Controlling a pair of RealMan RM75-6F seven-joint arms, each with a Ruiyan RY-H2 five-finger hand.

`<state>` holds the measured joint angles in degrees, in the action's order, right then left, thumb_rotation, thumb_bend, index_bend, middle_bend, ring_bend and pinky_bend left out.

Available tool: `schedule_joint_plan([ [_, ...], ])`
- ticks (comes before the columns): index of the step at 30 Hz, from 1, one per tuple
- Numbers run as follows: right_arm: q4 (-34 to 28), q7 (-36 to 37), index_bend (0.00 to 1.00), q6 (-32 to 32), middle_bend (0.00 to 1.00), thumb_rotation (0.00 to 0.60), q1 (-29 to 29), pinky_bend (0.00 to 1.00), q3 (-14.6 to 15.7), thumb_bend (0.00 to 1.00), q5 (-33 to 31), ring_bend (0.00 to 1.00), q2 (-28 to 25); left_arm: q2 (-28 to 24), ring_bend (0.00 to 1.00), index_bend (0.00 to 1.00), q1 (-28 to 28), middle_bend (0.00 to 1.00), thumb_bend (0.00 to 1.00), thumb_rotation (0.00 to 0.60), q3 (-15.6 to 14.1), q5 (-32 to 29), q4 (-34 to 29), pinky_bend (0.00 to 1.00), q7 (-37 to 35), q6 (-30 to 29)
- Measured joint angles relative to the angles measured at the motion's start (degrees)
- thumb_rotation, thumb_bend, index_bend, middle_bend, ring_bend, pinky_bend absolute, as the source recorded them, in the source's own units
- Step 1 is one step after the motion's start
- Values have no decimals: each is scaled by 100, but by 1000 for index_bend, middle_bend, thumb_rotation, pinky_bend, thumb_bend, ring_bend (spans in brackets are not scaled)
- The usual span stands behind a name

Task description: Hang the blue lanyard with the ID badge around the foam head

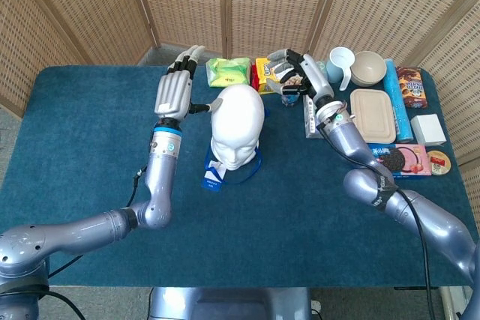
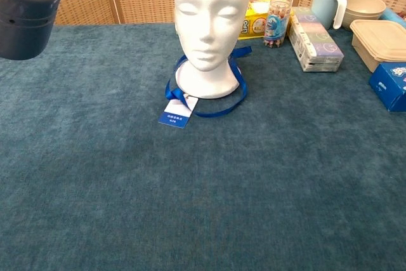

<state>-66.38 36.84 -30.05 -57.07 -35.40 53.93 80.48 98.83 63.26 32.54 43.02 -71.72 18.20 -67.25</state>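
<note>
Blue lanyard (image 2: 219,107) lies looped around the foam head (image 2: 211,14) base — both hands empty.

Foam head (image 2: 212,26) hides the lanyard's (image 2: 216,109) rear.

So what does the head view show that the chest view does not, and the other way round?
Only the head view shows both hands: the left hand raised beside the foam head and the right hand further back, both holding nothing, fingers apart. It also shows the white box at the table's right edge.

Only the chest view shows the face from the front.

Both show the foam head, lanyard, ID badge and light blue mug.
</note>
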Motion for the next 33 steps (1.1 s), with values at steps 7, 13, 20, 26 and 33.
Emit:
schedule_joint_plan([
  [7,-232,400,290,-120,307,512,214,290,-33,317,467,274,-110,-188,0,57,-214,66,115,509,-42,56,-278,153,-54,-77],
  [13,-508,849,290,-370,306,511,473,282,-64,312,851,271,-268,-563,0,56,-539,66,116,496,-116,91,-876,153,-59,-159],
  [20,-829,911,290,-691,306,513,739,281,9,309,1036,270,-493,-1071,0,56,-925,66,125,495,-239,114,-1565,153,109,-357],
  [26,-1401,552,296,-1177,313,517,1160,282,239,309,1138,269,-873,-1667,0,56,-1484,66,209,497,-605,251,-2265,153,318,-623],
  [33,-2172,37,323,-1834,361,515,1739,315,600,346,1346,310,-1299,-2330,0,57,-2197,66,274,505,-1167,554,-2968,155,377,-901],
])
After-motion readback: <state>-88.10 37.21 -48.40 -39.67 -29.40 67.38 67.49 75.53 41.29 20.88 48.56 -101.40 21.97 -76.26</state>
